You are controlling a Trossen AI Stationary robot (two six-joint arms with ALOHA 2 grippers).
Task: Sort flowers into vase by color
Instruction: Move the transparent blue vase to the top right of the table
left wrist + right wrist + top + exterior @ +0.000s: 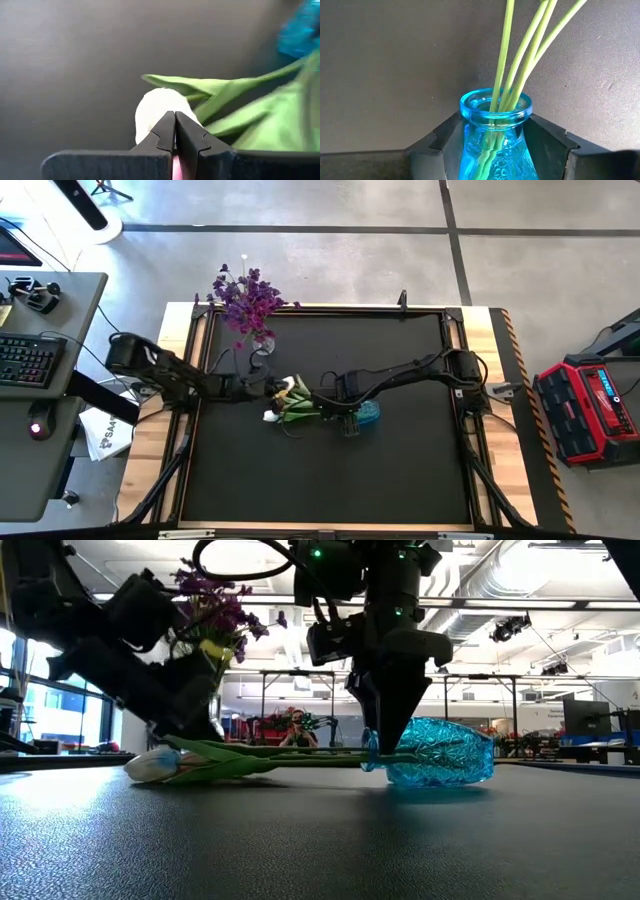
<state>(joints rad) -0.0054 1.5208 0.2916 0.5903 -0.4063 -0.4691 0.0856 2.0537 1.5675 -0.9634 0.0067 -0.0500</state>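
Observation:
A blue glass vase (pixel 440 752) lies on its side on the black mat, its mouth (pixel 495 106) holding four green tulip stems (pixel 506 55). The stems run along the mat toward the table's left, ending in a white bud (pixel 157 107) and leaves (pixel 298 406). My right gripper (pixel 385 735) points straight down, shut on the vase. My left gripper (pixel 175 117) is shut, slanting down at the white bud. Purple flowers (pixel 248 298) stand in a clear vase (pixel 263 340) at the mat's far edge. My left gripper's shut tips stand right in front of the white bud (pixel 150 117); whether they touch it, I cannot tell. My right gripper pinches the blue vase's neck (pixel 492 132), just below the rim, between its two fingers (pixel 445 142). The fingers come from above and lie across the neck. The vase's body rests on the mat.
The black mat sits inside a wooden table frame (pixel 195 315). A desk with a keyboard (pixel 28 360) stands off the table's left, a red case (pixel 590 405) off its right. Bare mat lies toward the near edge (pixel 330 480).

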